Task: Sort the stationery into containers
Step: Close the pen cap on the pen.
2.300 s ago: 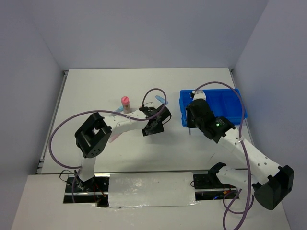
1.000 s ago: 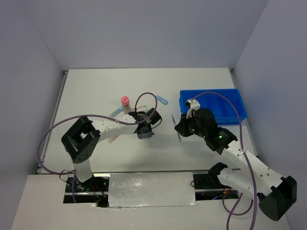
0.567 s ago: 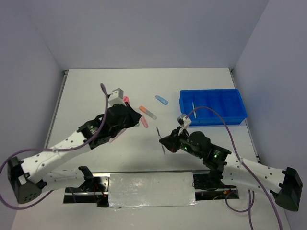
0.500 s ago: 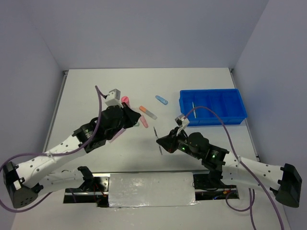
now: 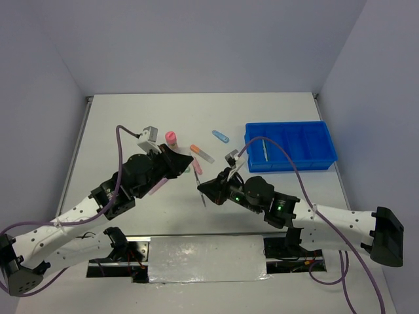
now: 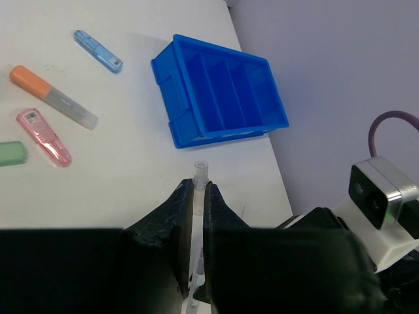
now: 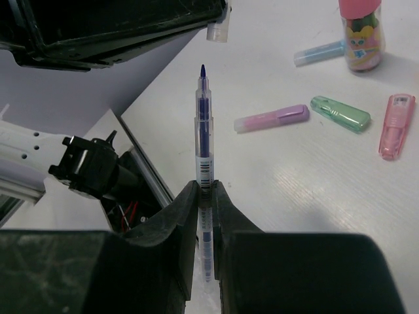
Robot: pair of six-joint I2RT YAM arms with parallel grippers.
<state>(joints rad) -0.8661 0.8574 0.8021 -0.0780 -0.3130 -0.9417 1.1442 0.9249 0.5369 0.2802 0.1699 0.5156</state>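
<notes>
One thin pen (image 5: 264,148) lies inside the blue tray's (image 5: 308,145) leftmost compartment.

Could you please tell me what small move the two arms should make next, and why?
Probably shift the right gripper slightly sideways to line up. It is shut on the clear-barrelled blue-ink pen, whose bare tip points toward the small clear tube, likely its cap, pinched in the left gripper. In the right wrist view the tube sits right of the tip, apart from it.
</notes>
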